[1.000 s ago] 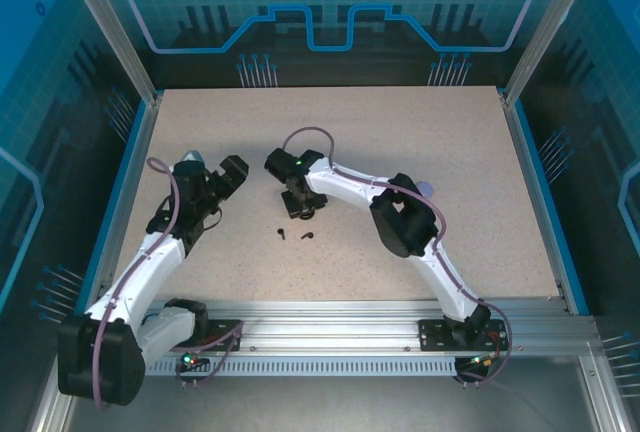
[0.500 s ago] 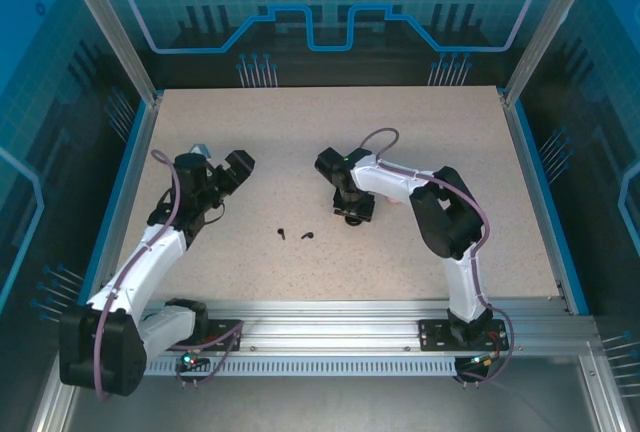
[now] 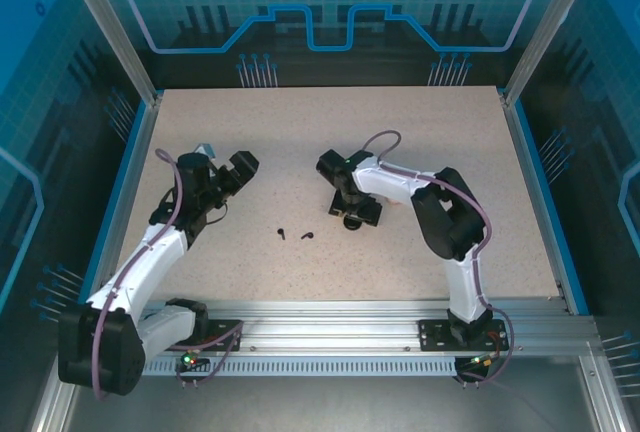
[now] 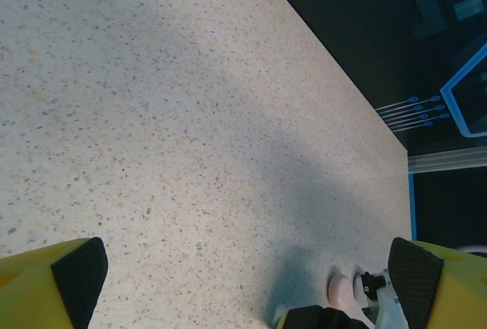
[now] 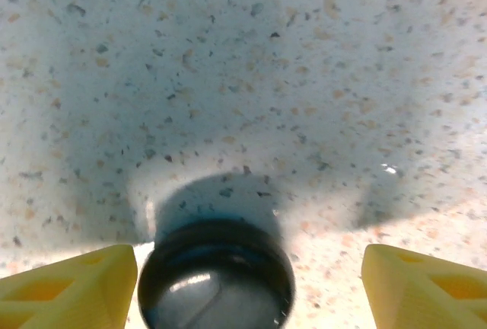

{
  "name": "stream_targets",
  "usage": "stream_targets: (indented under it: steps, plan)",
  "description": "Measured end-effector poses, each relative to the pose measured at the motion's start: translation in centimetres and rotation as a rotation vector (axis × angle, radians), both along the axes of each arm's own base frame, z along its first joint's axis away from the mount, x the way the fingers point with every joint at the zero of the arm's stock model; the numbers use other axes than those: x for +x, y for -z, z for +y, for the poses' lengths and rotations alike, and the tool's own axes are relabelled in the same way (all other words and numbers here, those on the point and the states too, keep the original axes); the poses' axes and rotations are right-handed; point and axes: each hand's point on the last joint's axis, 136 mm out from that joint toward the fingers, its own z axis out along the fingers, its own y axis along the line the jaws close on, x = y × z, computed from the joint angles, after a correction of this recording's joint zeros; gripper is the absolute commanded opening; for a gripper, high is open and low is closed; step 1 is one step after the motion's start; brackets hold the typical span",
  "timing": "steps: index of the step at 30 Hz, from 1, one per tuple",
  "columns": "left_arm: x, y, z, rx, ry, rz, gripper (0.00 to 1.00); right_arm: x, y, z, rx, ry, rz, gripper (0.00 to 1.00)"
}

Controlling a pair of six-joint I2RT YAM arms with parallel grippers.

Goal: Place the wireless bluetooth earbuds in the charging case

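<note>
Bare tabletop [image 3: 400, 122] open at back, black earbuds [image 3: 283, 233] and case [image 5: 217, 279] obstructing centre

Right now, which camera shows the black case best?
The right wrist camera: the round black case sits large between the fingers of the right gripper. The top camera shows it as a small dark spot partly under that gripper.

Black earbuds: two, one earbud [image 3: 283, 233] and the other earbud [image 3: 308, 236]. Round black case [image 5: 217, 276]: one. Small pale pink piece [image 4: 342, 289]: one, kind unclear. Arms: two, left arm [image 3: 150, 252] and right arm [image 3: 445, 222].
</note>
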Motion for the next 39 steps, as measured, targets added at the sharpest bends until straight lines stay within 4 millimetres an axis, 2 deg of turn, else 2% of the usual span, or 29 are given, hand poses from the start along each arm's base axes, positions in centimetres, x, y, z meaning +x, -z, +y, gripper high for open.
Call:
stream_targets:
  steps: [5,8,13,17,20,26,39]
  plan:
    - [0.2,-1.2,-0.5,0.005,0.031,-0.028,0.99,1.1,-2.9,0.6,0.018,-0.189,-0.085,0.81]
    - [0.3,-1.8,-0.8,0.008,0.049,-0.039,0.99,1.5,-3.6,1.5,0.012,-0.37,-0.111,0.81]
    - [0.1,-2.1,-1.4,0.011,0.083,-0.046,0.99,1.9,-3.7,2.3,-0.022,-0.619,-0.106,0.8]
    - [0.1,-2.3,-1.7,0.014,0.1,-0.048,0.99,1.8,-2.2,2.3,-0.053,-0.741,-0.059,0.79]
    - [0.1,-2.5,-1.8,0.016,0.104,-0.05,0.99,1.4,-0.8,2.0,-0.075,-0.79,-0.01,0.78]
    - [0.2,-2.4,-2.0,0.017,0.108,-0.045,0.99,0.9,0.7,1.6,-0.092,-0.819,0.043,0.76]
    - [0.4,-1.7,-2.8,0.035,0.138,-0.022,0.99,0.4,1.5,1.6,-0.048,-0.814,0.067,0.68]
